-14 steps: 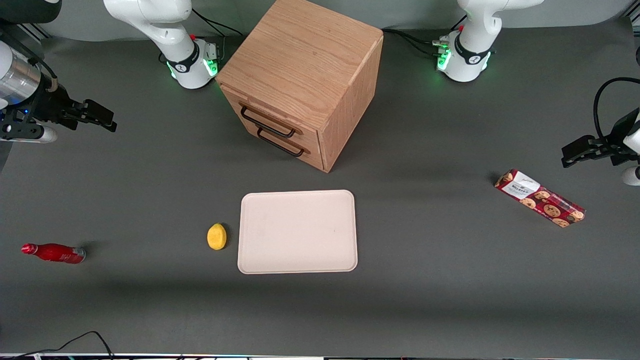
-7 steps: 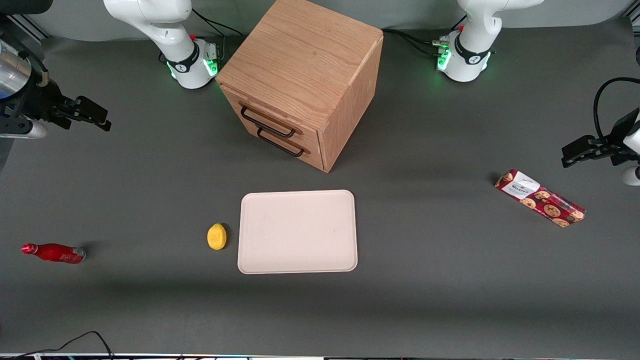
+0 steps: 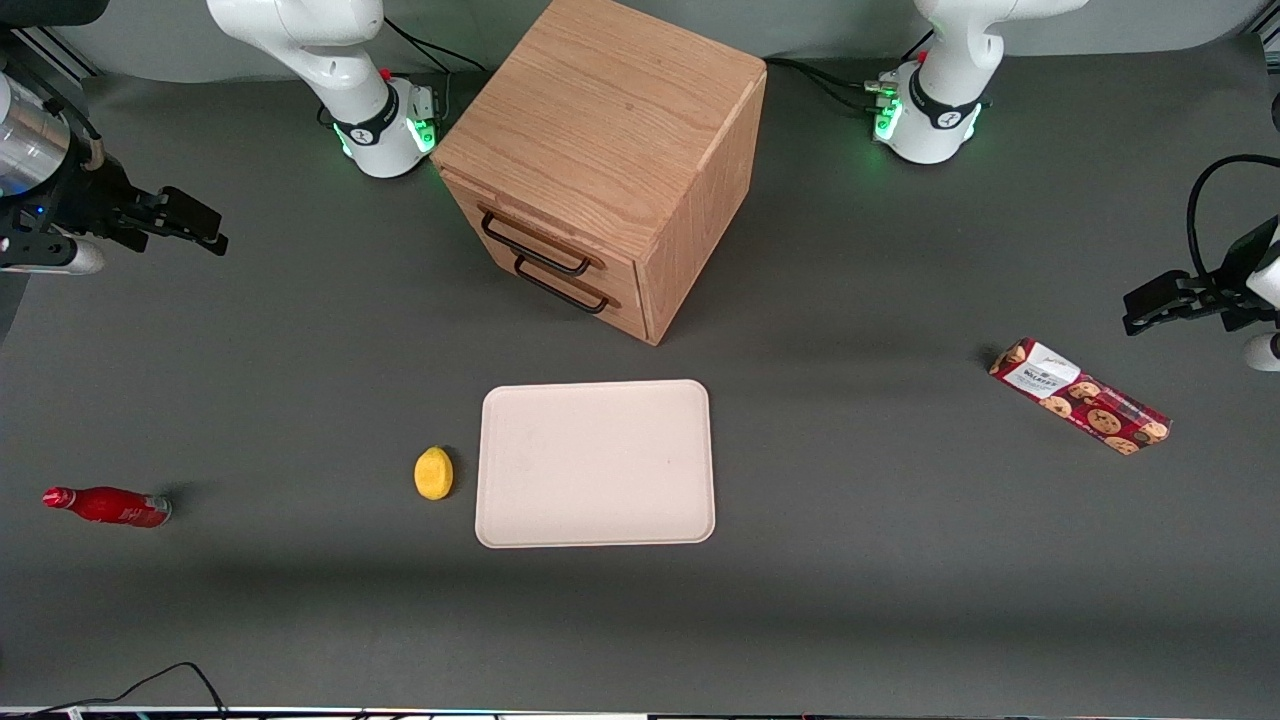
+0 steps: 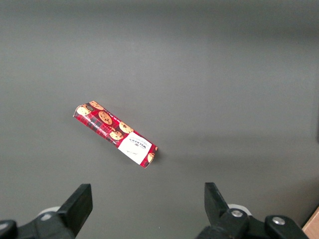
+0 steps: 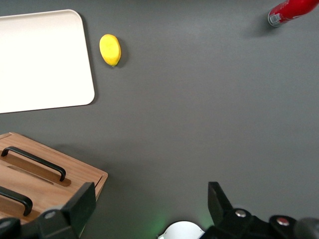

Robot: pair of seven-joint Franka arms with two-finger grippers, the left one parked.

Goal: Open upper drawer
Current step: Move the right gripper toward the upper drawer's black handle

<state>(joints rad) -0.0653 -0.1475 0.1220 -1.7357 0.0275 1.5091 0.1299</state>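
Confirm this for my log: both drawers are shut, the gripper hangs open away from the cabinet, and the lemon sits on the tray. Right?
Not quite. The lemon lies on the table beside the tray, not on it, as the front view shows. The rest holds: the upper drawer and bottom drawer are shut, and the gripper hangs open toward the working arm's end, away from the cabinet.

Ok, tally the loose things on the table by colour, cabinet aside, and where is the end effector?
Red: 2, bottle and cookie pack
Yellow: 1, lemon
Cream: 1, tray
Total: 4
End effector: open, above the table's working-arm end, clear of the upper drawer.
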